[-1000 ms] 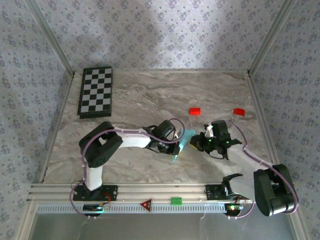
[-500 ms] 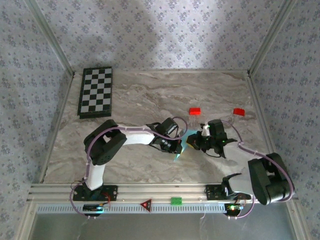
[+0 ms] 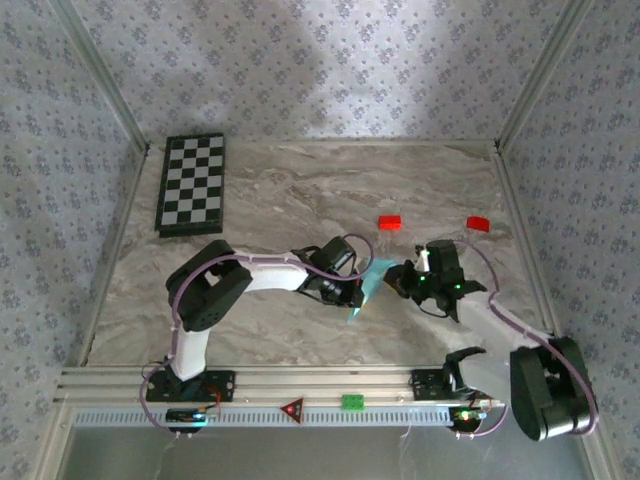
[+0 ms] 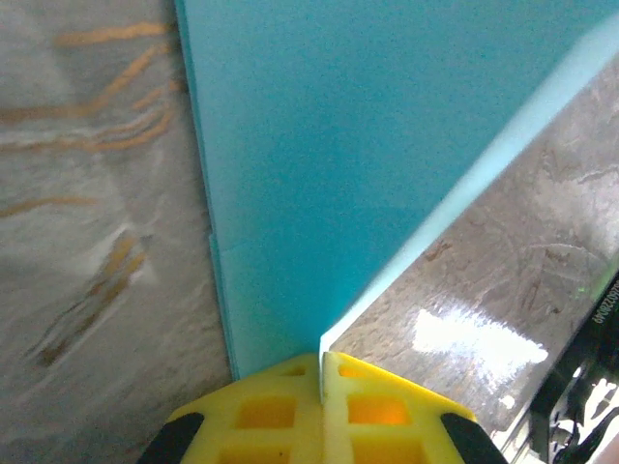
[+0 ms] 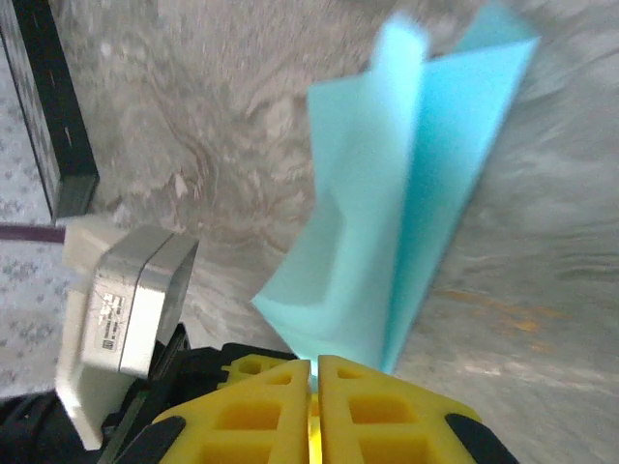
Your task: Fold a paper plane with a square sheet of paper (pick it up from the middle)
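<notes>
Since a second ago, my right arm has stayed close to the left one, and the two still meet over the middle of the counter [image 3: 300,200].

From above, the plane [image 3: 368,287] is between my left gripper [image 3: 352,293] and my right gripper [image 3: 393,283], slanted, with its point toward the near edge.

In the left wrist view, my left gripper [image 4: 322,372] is pressed together on the plane [image 4: 368,145], and only a thin pale edge goes between the fingers. This hold is small, so I think the paper can slip out if I pull.

In the right wrist view, my right gripper [image 5: 314,372] is also closed, and the lower edge of the plane [image 5: 406,193] passes behind its fingertips. The flaps stand apart.
</notes>
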{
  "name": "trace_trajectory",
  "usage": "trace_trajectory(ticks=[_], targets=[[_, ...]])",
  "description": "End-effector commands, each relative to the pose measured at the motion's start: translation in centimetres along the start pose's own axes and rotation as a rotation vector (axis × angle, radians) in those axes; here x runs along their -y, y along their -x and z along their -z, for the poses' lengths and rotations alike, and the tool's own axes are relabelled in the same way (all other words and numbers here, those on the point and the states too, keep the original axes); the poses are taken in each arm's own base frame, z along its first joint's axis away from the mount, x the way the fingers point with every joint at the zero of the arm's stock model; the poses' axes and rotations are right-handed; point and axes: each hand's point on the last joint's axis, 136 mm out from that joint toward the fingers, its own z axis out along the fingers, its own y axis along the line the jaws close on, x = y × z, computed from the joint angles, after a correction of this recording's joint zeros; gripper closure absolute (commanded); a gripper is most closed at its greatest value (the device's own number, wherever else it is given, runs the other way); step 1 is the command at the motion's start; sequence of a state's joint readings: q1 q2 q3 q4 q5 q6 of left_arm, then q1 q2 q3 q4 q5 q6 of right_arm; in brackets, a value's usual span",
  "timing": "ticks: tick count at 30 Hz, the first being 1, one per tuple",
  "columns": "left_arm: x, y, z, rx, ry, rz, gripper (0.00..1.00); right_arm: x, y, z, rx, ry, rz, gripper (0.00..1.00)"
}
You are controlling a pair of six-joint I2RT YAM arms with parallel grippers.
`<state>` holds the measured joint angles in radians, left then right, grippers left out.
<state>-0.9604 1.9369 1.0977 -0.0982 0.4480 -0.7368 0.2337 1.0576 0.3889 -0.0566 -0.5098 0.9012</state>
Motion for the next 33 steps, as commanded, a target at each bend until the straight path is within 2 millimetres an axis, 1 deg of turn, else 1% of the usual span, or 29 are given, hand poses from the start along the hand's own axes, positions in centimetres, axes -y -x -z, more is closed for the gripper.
trace_trajectory(ticks=[1, 4, 6, 8, 10, 14, 19, 23, 27, 30, 33], targets=[[-3.7, 0.4, 1.8, 0.096, 0.166, 0.085, 1.00, 2.9, -0.3, 1.5, 0.022, -0.111, -0.032, 0.87], [-5.4, 0.3, 3.3, 0.140, 0.267, 0.113, 1.00, 2.6, 0.2, 2.1, 0.044, -0.087, -0.025, 0.86], [-5.7, 0.1, 3.9, 0.157, 0.291, 0.125, 1.00, 2.1, 0.2, 2.0, 0.034, -0.061, -0.020, 0.86], [-5.4, 0.1, 4.1, 0.170, 0.285, 0.122, 1.00, 1.3, 0.1, 1.5, 0.008, -0.017, -0.014, 0.86], [-5.2, 0.0, 4.0, 0.164, 0.282, 0.118, 1.00, 0.2, -0.1, 0.9, -0.020, 0.031, 0.005, 0.86], [-4.6, 0.0, 2.9, 0.113, 0.250, 0.090, 1.00, -1.8, -1.3, -0.5, -0.091, 0.080, 0.069, 0.86], [-3.8, 0.0, 1.9, 0.062, 0.219, 0.067, 1.00, -3.3, -2.5, -2.3, -0.154, 0.114, 0.116, 0.87], [-3.7, 0.0, 1.8, 0.057, 0.203, 0.058, 1.00, -4.8, -2.8, -3.4, -0.167, 0.170, 0.132, 0.90], [-2.8, 0.2, 1.7, 0.059, 0.127, 0.039, 1.00, -5.3, -2.6, -4.5, -0.165, 0.193, 0.122, 0.91], [-2.4, 0.2, 1.6, 0.060, 0.083, 0.028, 1.00, -6.5, -2.6, -5.1, -0.180, 0.256, 0.114, 0.92], [-2.2, 0.3, 1.6, 0.057, 0.067, 0.017, 1.00, -6.8, -2.6, -5.9, -0.182, 0.275, 0.102, 0.93]])
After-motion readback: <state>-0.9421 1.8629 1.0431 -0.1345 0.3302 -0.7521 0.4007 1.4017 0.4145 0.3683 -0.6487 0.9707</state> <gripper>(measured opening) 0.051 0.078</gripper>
